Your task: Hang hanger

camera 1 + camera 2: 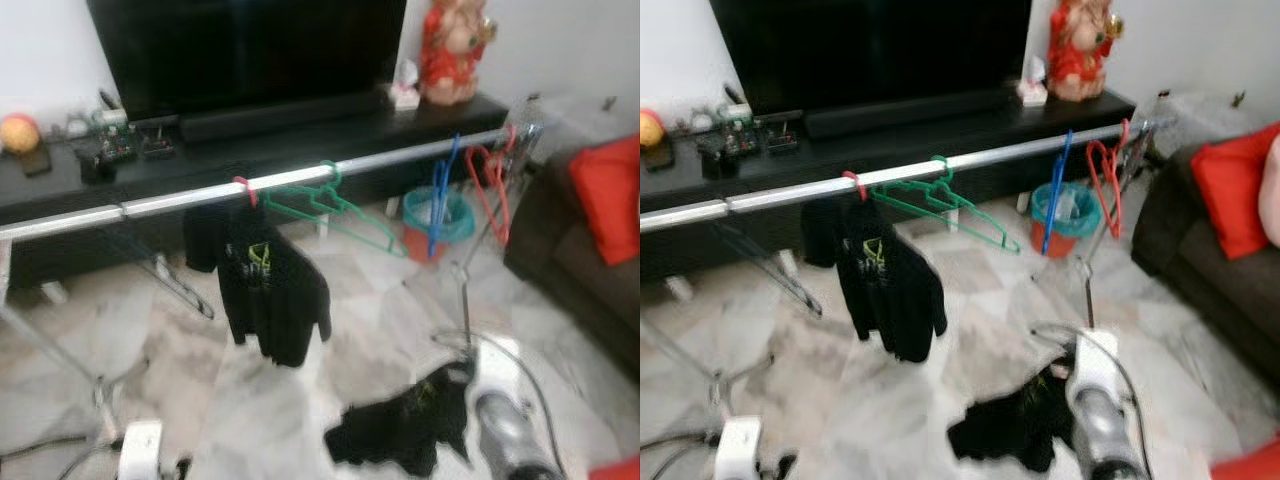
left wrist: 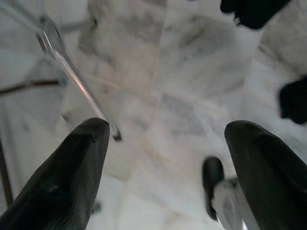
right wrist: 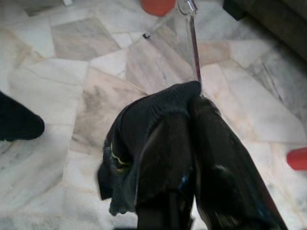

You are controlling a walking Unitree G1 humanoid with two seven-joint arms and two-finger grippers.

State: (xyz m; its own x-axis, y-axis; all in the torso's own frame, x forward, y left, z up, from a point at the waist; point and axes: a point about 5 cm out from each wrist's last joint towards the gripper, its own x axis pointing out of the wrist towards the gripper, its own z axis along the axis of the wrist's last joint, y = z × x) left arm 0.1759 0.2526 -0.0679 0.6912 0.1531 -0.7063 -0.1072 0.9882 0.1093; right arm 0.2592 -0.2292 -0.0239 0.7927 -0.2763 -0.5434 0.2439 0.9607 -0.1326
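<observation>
Hanging low at the near edge of the head views, the right gripper [image 3: 192, 143] has its two black fingers pressed together on a black garment [image 1: 405, 425], whose cloth drapes over the fingertips and sags toward the marble floor [image 1: 380, 330]; the left gripper [image 2: 168, 158] hangs on the other side with its fingers [image 2: 62, 177] spread wide apart and nothing between them, pointing down at the pale tiles beside a slanted metal leg of the rack [image 2: 76, 81]; beyond the arms a silver rail [image 1: 180, 200] runs across the scene, rising toward the robot's right; on it, left of the middle, a black T-shirt [image 1: 265, 290] with a small green print hangs from a red-hooked hanger; just to its right a green hanger [image 1: 335, 215] hangs empty and tilted, its hook on the rail; further along the rail a blue hanger [image 1: 440, 195] and a red hanger [image 1: 490, 185] hang close together near the rail's far end; below them on the floor stands a teal basket [image 1: 440, 215]; to the right sits a dark sofa [image 1: 570, 270] with a red cushion [image 1: 608, 195]; behind the rail a long black TV unit [image 1: 300, 150] carries a large dark screen [image 1: 250, 50], a red figurine [image 1: 452, 50] and small clutter at its left end.
</observation>
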